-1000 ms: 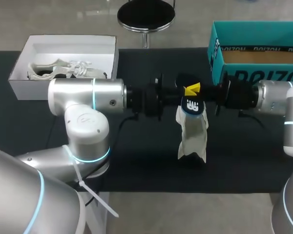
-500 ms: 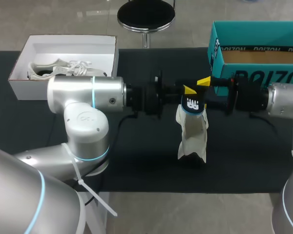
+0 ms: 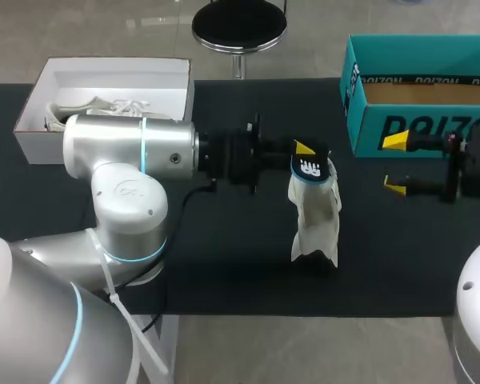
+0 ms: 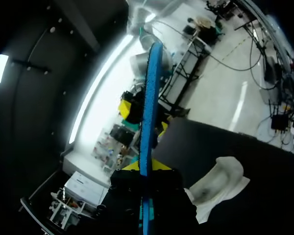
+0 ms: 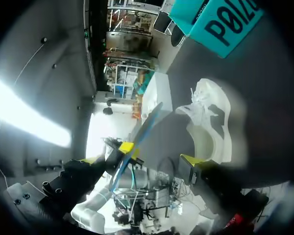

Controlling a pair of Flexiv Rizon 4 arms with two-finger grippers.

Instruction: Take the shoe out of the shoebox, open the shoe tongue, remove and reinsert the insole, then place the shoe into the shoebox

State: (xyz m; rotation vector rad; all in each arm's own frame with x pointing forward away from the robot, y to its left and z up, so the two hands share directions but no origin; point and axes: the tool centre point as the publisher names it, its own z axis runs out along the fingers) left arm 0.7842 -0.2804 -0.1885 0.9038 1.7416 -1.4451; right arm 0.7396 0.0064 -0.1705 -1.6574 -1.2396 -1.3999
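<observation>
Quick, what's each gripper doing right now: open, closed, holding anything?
Left gripper: closed on the insole.
Right gripper: open, holding nothing.

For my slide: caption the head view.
Left gripper holds insole by white shoe; right gripper open near teal shoebox.

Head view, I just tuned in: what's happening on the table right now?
The left gripper is shut on the insole, holding it out of the white shoe, which stands on the table. The right gripper is open and empty, in front of the teal shoebox.
</observation>
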